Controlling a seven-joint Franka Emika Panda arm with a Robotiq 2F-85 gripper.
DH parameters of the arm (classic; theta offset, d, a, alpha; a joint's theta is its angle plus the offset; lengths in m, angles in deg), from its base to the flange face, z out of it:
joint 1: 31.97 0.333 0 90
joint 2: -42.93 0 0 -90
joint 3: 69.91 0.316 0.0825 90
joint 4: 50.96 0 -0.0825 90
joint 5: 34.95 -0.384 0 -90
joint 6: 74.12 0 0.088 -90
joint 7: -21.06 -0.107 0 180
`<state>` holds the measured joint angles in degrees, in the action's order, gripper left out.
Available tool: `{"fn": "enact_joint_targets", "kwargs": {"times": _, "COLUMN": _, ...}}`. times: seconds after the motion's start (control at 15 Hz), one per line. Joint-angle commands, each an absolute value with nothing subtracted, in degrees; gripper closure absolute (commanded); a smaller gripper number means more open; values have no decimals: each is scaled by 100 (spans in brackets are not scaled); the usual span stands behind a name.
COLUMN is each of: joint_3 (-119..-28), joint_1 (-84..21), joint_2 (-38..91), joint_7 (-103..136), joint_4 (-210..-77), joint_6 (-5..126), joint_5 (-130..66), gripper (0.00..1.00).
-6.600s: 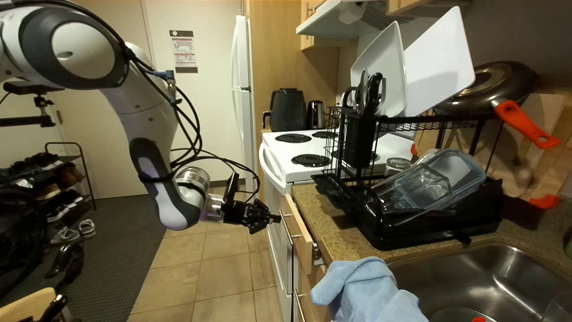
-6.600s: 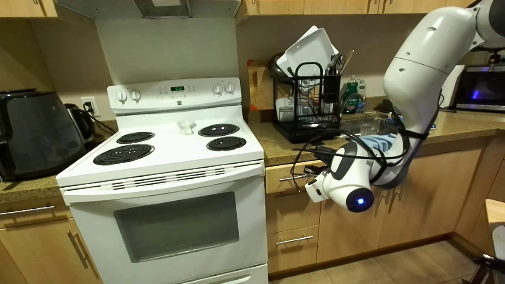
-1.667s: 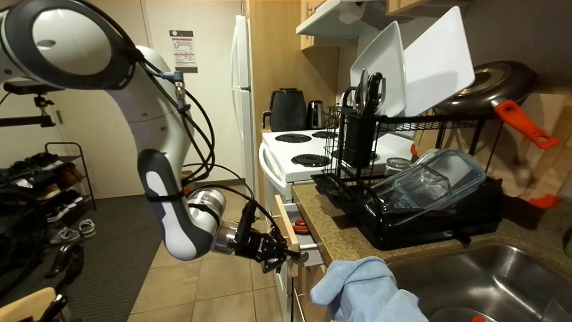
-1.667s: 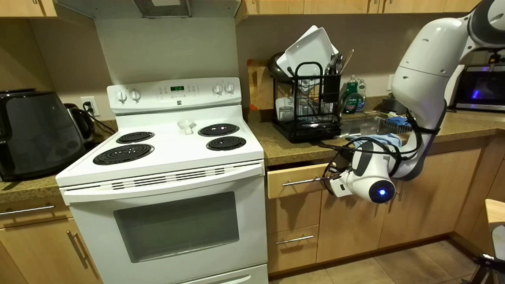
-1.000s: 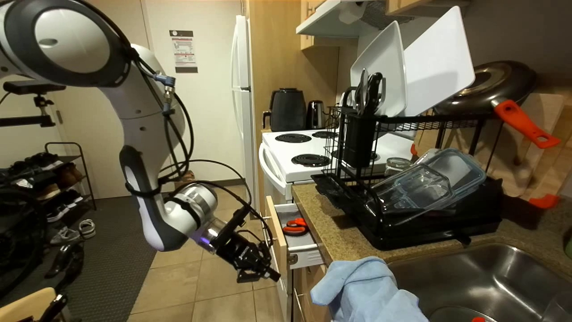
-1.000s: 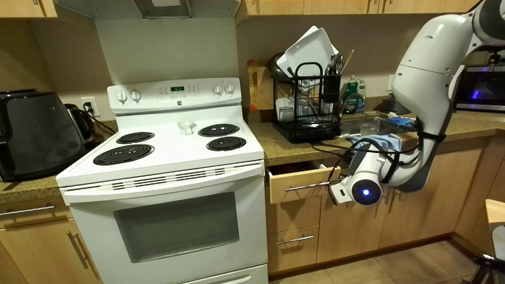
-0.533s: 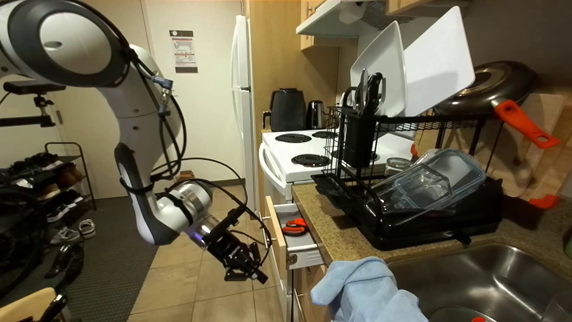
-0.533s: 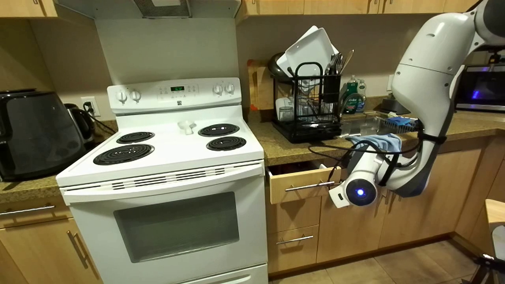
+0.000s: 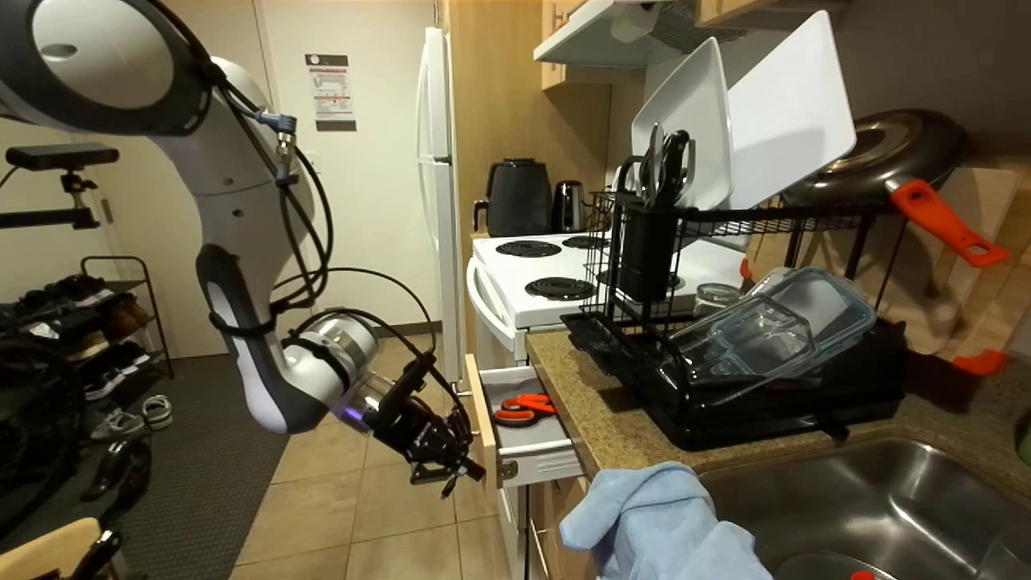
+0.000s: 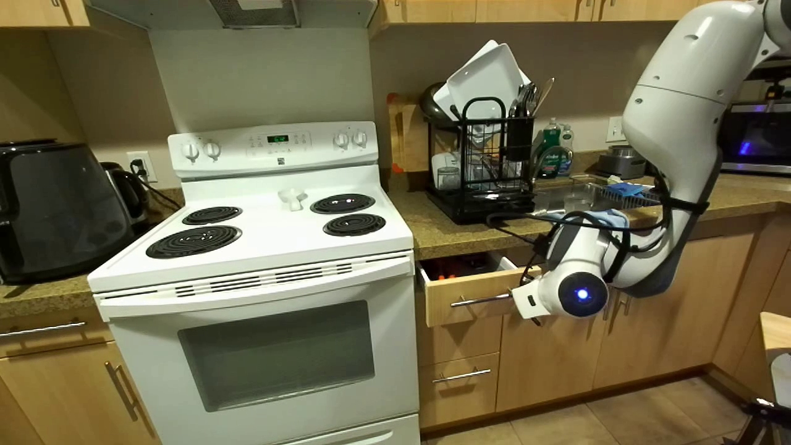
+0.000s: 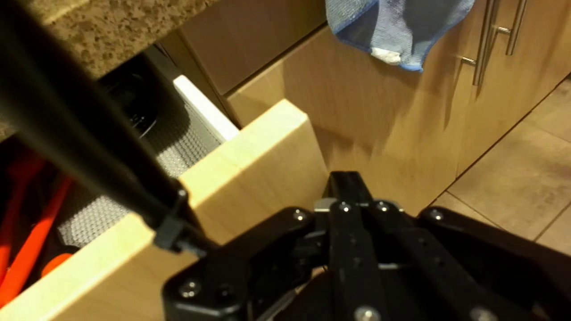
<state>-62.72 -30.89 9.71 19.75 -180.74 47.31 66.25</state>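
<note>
I am holding the tool [image 11: 348, 185] low, just at the outer face of a light wooden drawer [image 11: 254, 138]; in the wrist view its tips are sitting narrowly together. The metal handle [image 10: 482, 300] is partly hiding, so I cannot tell whether the tool is touching it. The drawer is sitting partway out below the countertop [image 9: 588, 387], beside a white stove [image 10: 266, 241]. Red-handled scissors [image 9: 532, 401] are lying inside. A blue cloth [image 9: 660, 524] is hanging near the sink [image 9: 886, 491].
</note>
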Motion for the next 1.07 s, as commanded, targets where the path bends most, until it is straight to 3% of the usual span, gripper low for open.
{"fn": "enact_joint_targets", "kwargs": {"times": 0.0, "joint_3": -6312, "joint_1": -3055, "joint_2": 979, "joint_7": 1886, "joint_4": -18096, "joint_6": 4774, "joint_5": 6701, "gripper": 94}}
{"fn": "enact_joint_targets", "kwargs": {"times": 0.27, "joint_3": -6325, "joint_1": -3068, "joint_2": 998, "joint_7": 1794, "joint_4": -18189, "joint_6": 4781, "joint_5": 6754, "gripper": 73}}
{"fn": "enact_joint_targets", "kwargs": {"times": 1.0, "joint_3": -6327, "joint_1": -3069, "joint_2": 1000, "joint_7": 1792, "joint_4": -18190, "joint_6": 4787, "joint_5": 6757, "gripper": 73}}
